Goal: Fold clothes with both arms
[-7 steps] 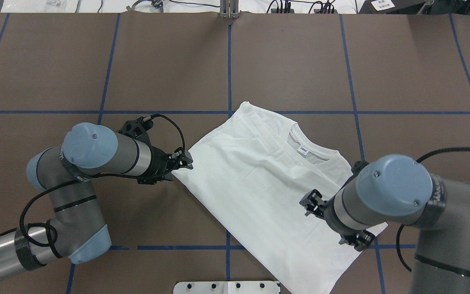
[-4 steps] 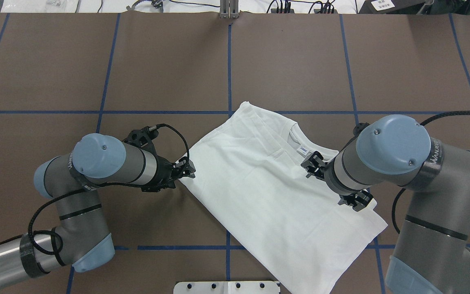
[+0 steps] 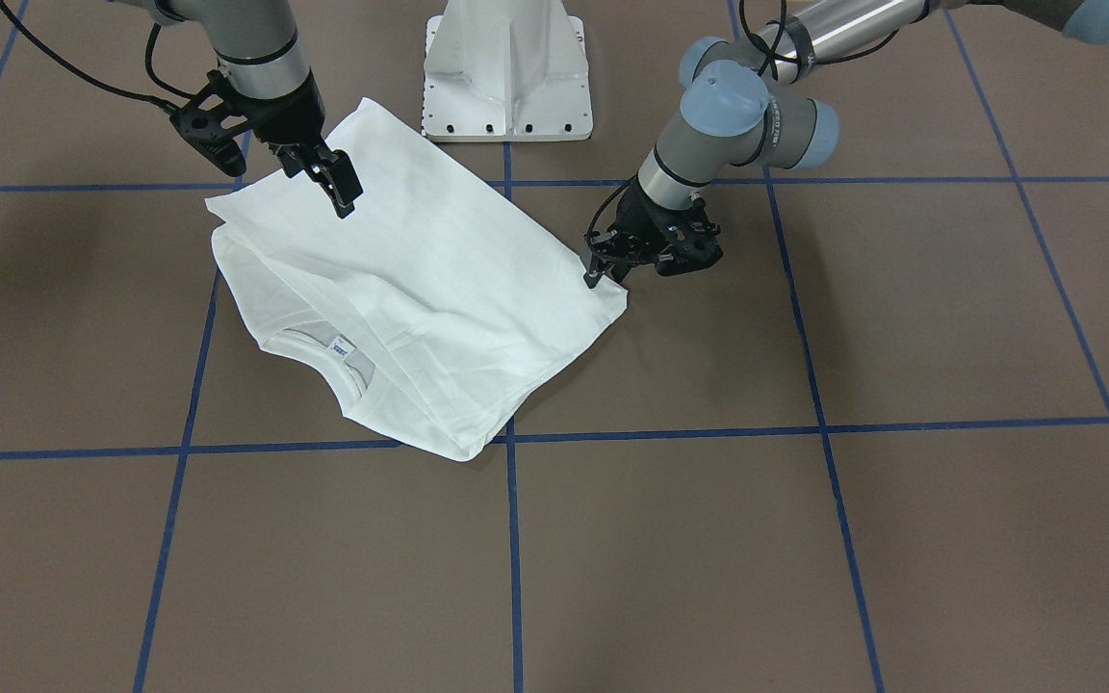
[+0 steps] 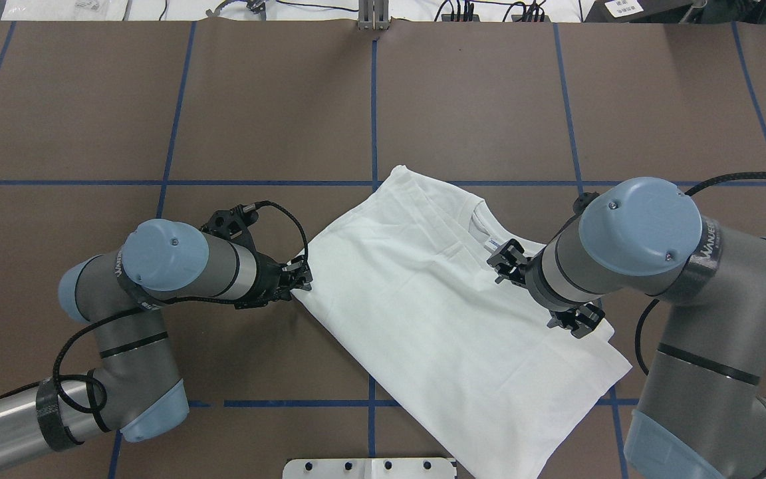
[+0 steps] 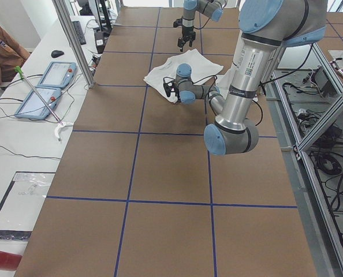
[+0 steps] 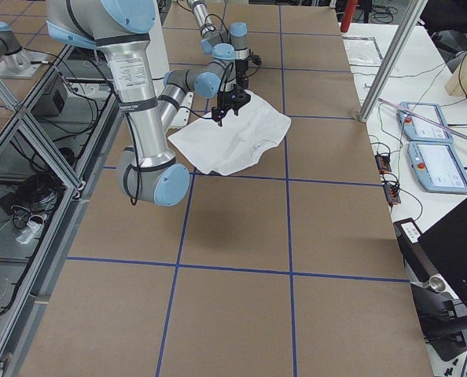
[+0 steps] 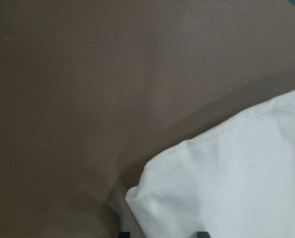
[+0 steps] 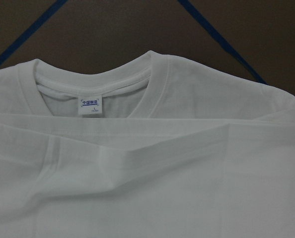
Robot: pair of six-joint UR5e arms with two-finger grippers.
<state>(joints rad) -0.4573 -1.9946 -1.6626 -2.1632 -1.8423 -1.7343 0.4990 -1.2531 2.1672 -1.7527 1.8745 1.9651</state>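
The white T-shirt (image 4: 436,313) lies folded and slanted on the brown table, collar and neck label (image 4: 495,246) facing up on its right side. My left gripper (image 4: 300,279) is low at the shirt's left corner, closing, with that corner (image 7: 152,198) lying between the fingertips. In the front-facing view the left gripper (image 3: 603,274) touches the shirt's edge. My right gripper (image 4: 504,259) hangs open above the shirt (image 3: 420,279) beside the collar (image 8: 95,79), holding nothing. From the front, the right gripper (image 3: 328,183) hovers clear of the cloth.
The white metal pedestal (image 3: 506,67) stands at the robot's side of the table, just behind the shirt. Blue tape lines (image 4: 373,100) divide the brown surface. Control tablets (image 5: 44,86) lie on a side bench beyond the table's far edge.
The right arm swung away from the robot, carrying its gripper from the shirt's lower right part to beside the collar. The left gripper edged closer onto the shirt's left corner.
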